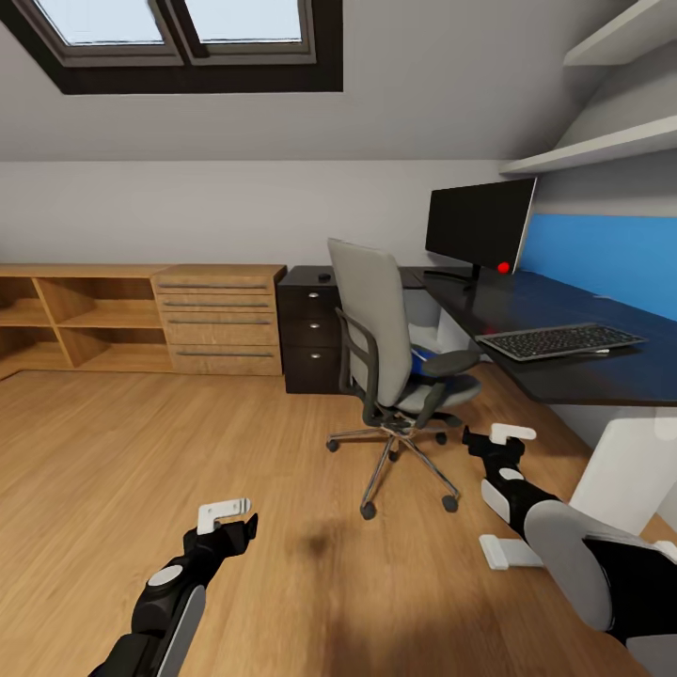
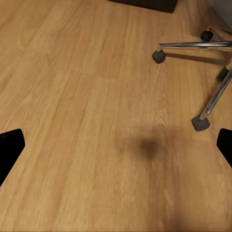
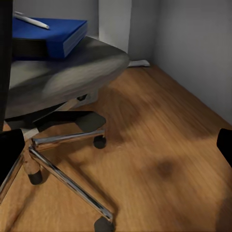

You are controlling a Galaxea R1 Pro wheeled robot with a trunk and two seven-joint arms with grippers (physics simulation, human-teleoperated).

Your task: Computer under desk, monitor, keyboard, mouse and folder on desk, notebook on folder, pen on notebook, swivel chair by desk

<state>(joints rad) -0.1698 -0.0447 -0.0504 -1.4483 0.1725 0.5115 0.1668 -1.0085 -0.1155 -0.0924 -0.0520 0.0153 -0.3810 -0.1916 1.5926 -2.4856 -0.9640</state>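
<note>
On the swivel chair (image 1: 390, 348) seat sits the blue folder (image 3: 46, 36), stiff and slippery I'd guess, so I'd pinch its overhanging edge; both grippers' fingers open, empty.

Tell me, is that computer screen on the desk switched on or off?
Off, apparently: the monitor shows a plain black panel with no picture. It stands upright at the back of the desk.

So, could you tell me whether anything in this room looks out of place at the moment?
Yes: a blue folder lies on the swivel chair seat with a pen on top, rather than on the desk. The chair stands turned toward the desk.
</note>
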